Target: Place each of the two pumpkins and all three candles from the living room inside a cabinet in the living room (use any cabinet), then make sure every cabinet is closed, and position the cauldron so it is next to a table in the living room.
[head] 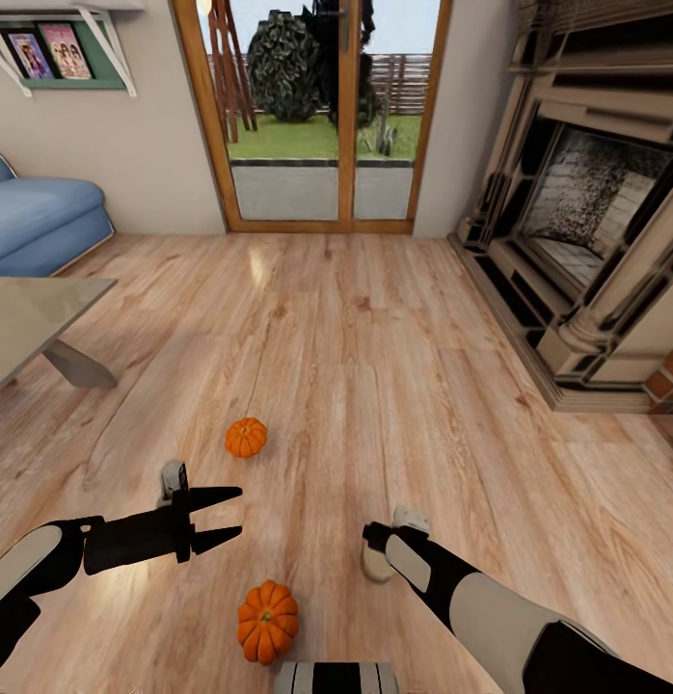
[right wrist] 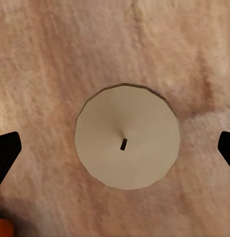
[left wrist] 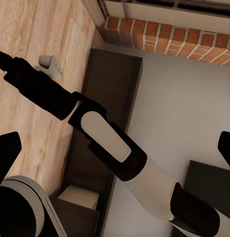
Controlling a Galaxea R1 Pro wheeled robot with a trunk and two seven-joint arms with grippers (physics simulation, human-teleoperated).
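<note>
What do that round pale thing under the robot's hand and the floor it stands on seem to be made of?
The candle looks like matt, off-white wax: a smooth flat top with a small dark wick at its centre. The floor looks like light wood planks with a slight sheen: grain streaks and board seams show, though it could equally be laminate.
</note>
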